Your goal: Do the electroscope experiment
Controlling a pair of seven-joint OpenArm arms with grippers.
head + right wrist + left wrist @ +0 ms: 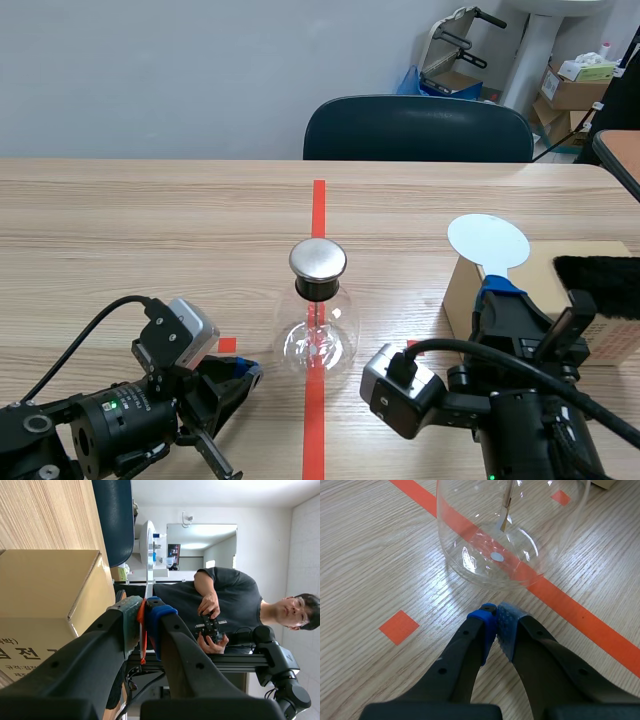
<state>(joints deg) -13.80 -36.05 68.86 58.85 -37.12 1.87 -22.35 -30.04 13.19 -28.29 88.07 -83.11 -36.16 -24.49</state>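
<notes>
The electroscope, a clear glass flask with a round metal cap, stands on the orange tape line at mid table. In the left wrist view the flask is just ahead of my left gripper, which is shut on nothing with its tips on the table; thin leaves hang inside. In the scene view the left gripper lies left of the flask. My right gripper is shut on the orange handle of a white disc paddle, held flat right of the flask.
A cardboard box sits at the right, behind the paddle, with a black furry piece on top. A dark chair stands across the table. A person holding a controller shows in the right wrist view.
</notes>
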